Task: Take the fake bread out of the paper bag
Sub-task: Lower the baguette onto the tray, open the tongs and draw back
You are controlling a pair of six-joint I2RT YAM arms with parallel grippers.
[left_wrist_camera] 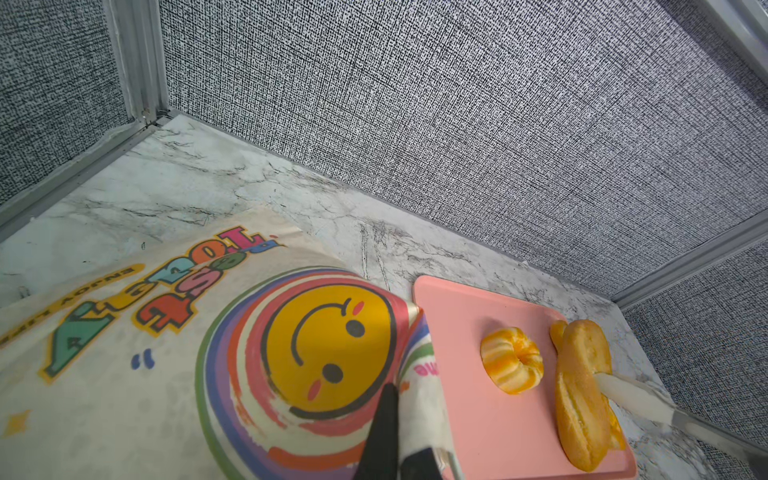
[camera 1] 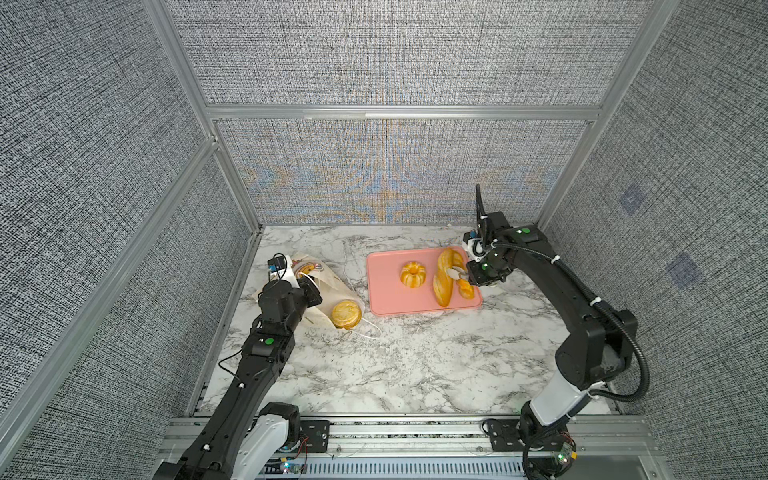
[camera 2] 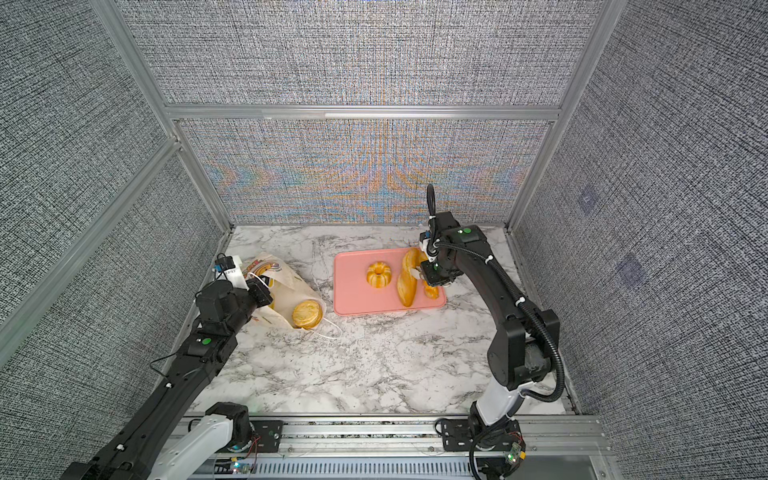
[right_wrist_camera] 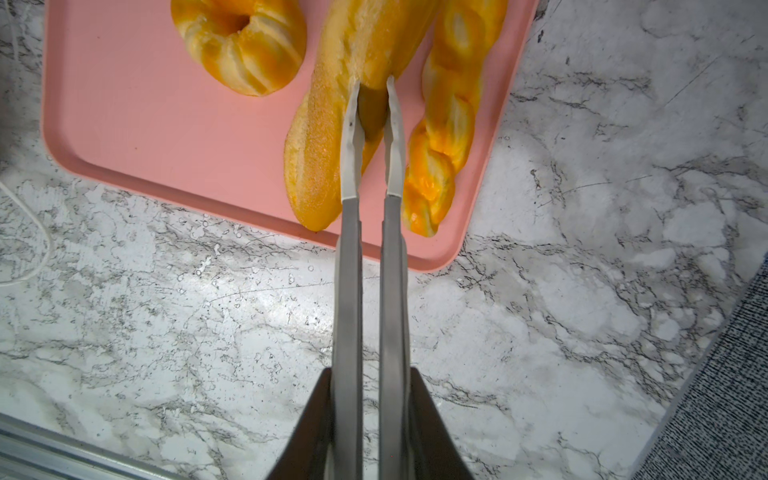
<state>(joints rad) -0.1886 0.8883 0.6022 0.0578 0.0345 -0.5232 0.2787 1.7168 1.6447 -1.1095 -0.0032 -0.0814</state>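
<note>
The paper bag (camera 1: 328,286) (camera 2: 286,291) lies on its side at the table's left, smiley print up (left_wrist_camera: 332,345). A round golden bun (camera 1: 345,313) (camera 2: 307,313) sits in its mouth. My left gripper (camera 1: 311,289) (left_wrist_camera: 401,415) is shut on the bag's edge. On the pink tray (camera 1: 382,291) (right_wrist_camera: 145,124) are a ring bun (camera 1: 412,274) (right_wrist_camera: 241,41), a long loaf (camera 1: 444,276) (right_wrist_camera: 328,137) and a twisted roll (camera 1: 465,289) (right_wrist_camera: 449,124). My right gripper (camera 1: 471,276) (right_wrist_camera: 372,376) is shut on metal tongs (right_wrist_camera: 348,270). The tong tips pinch the long loaf's middle.
A white cord handle (camera 1: 370,328) trails from the bag's mouth onto the marble table (camera 1: 415,365). Grey fabric walls with aluminium posts close in the back and both sides. The tray's back edge lies near the back wall.
</note>
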